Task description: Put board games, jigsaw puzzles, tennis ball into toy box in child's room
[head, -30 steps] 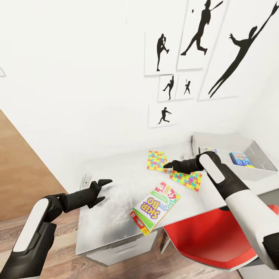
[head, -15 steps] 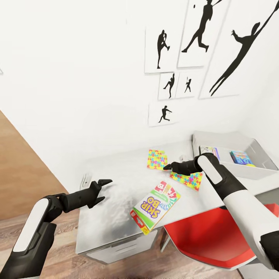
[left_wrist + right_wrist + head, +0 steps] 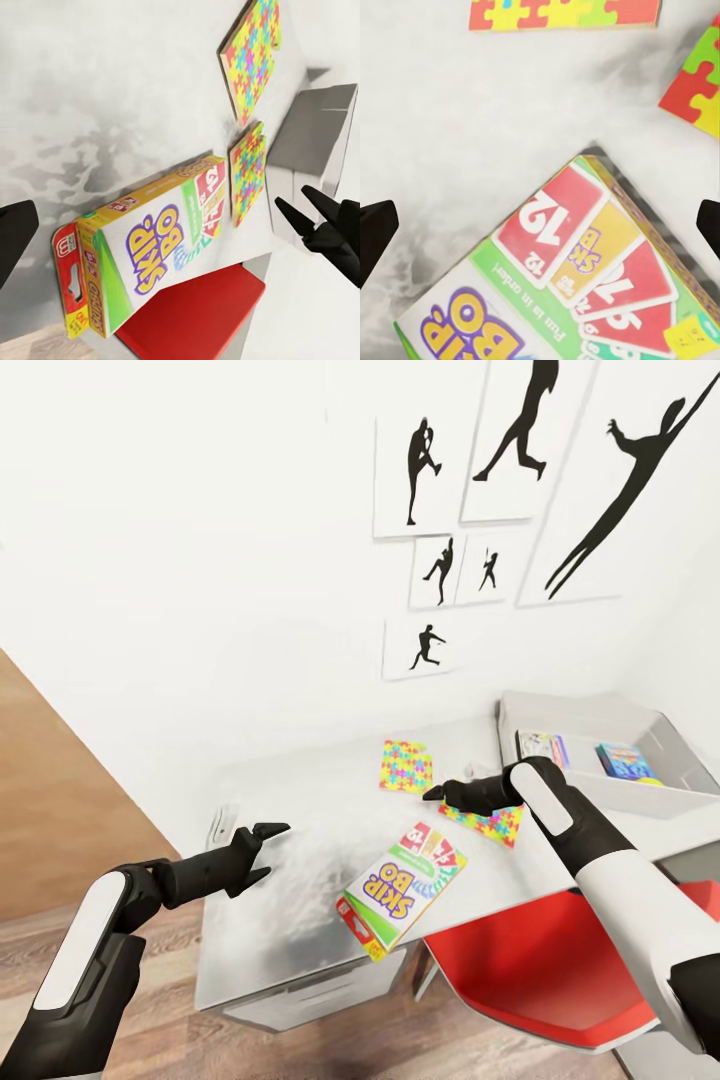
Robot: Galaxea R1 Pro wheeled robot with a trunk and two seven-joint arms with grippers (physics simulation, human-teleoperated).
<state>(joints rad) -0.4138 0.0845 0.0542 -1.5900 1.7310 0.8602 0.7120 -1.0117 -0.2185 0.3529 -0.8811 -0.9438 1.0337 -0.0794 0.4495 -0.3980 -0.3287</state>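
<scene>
Toy box (image 3: pixel 690 795) holds two game boxes already. Skip-Bo box (image 3: pixel 402 888), two jigsaw puzzles (image 3: pixel 406 766) (image 3: pixel 486 820) left on bench (image 3: pixel 280 920). Right end effector (image 3: pixel 436 793) wide, empty; left end effector (image 3: pixel 272 828) parted, empty.

Table against the postered wall, toy box at its right end.
Skip-Bo box (image 3: pixel 402 890) lies at the table's (image 3: pixel 280 920) front edge, overhanging the chair (image 3: pixel 540 970). Two puzzles behind it: one (image 3: pixel 406 766) toward the wall, one (image 3: pixel 490 822) right, near the toy box (image 3: pixel 600 712). Two game boxes (image 3: pixel 625 762) lie in the toy box.
</scene>
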